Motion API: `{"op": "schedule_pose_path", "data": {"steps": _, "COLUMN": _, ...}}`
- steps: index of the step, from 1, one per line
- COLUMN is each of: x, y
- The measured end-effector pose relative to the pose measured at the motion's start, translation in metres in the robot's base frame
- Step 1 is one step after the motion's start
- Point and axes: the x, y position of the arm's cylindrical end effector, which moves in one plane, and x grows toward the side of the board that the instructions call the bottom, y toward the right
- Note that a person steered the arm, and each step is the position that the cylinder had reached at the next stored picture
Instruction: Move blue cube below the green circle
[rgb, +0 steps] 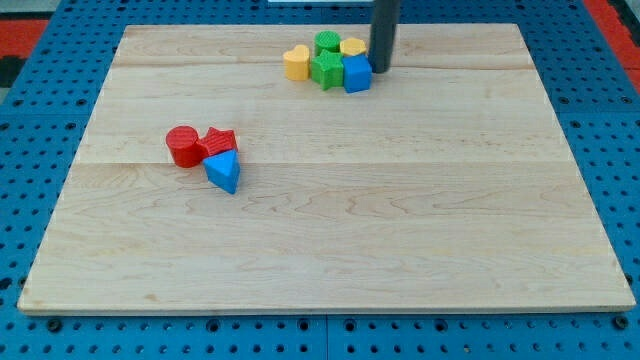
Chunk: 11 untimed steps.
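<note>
Rod (385, 30) top beyond view's top edge

cluster nr board (330, 250) top-centre: blue cube (357, 74) at its right, green circle (327, 42) up-left behind it | my tip (381, 68) just right of cube, prob. touching | 2nd cluster well apart, left-mid: red cylinder (183, 145), blue triangle (224, 172) below-right

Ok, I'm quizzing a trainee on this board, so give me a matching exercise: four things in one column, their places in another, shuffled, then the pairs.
Things:
1. blue cube
2. yellow heart
3. blue triangle
4. my tip

Places:
A. left end of the top cluster
B. just right of the blue cube
C. below the two red blocks
D. right end of the top cluster

Pairs: 1-D, 2-A, 3-C, 4-B
</note>
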Motion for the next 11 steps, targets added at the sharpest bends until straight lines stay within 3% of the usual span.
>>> {"op": "schedule_pose_path", "data": {"steps": 2, "x": -0.027, "y": -0.004}}
{"op": "schedule_pose_path", "data": {"steps": 3, "x": -0.013, "y": 0.036}}
{"op": "schedule_pose_path", "data": {"steps": 5, "x": 0.029, "y": 0.036}}
{"op": "schedule_pose_path", "data": {"steps": 8, "x": 0.0, "y": -0.047}}
{"op": "schedule_pose_path", "data": {"steps": 9, "x": -0.005, "y": -0.045}}
{"op": "schedule_pose_path", "data": {"steps": 10, "x": 0.011, "y": -0.004}}
{"op": "schedule_pose_path", "data": {"steps": 11, "x": 0.025, "y": -0.008}}
